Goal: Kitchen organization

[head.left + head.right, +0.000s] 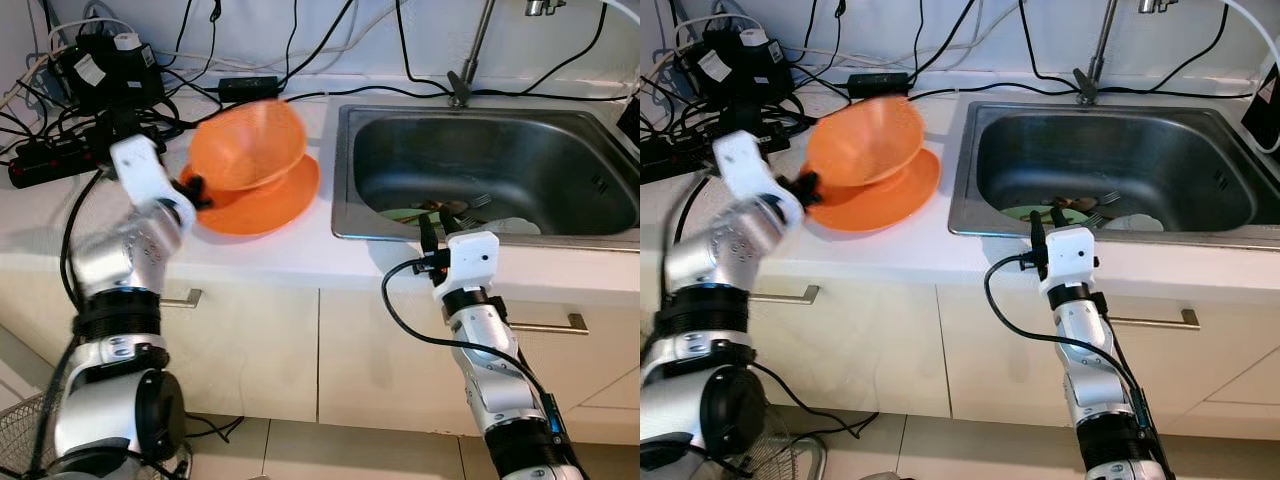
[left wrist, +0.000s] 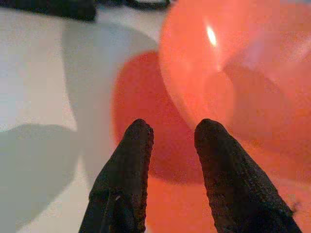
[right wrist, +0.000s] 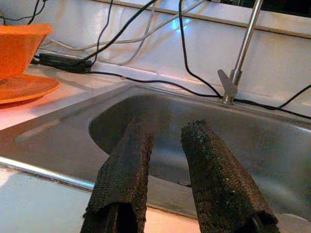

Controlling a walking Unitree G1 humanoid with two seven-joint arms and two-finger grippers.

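Observation:
An orange bowl (image 1: 248,145) leans tilted and blurred over an orange plate (image 1: 270,205) on the white counter left of the sink. My left gripper (image 1: 195,188) sits at the bowl's lower left edge. In the left wrist view its fingertips (image 2: 138,131) stand apart with nothing between them, and the bowl (image 2: 233,73) lies just beyond. My right gripper (image 1: 432,228) hovers at the front rim of the steel sink (image 1: 500,150), open and empty, pointing into the basin (image 3: 146,121). A green plate (image 1: 405,213), a fork (image 1: 470,205) and a white plate (image 1: 515,226) lie in the sink.
A black power strip (image 1: 60,155), adapters (image 1: 105,65) and many cables crowd the counter's back left. The faucet (image 1: 470,60) rises behind the sink. Cabinet doors with metal handles (image 1: 180,298) are below. A wire basket (image 1: 20,440) stands on the floor at lower left.

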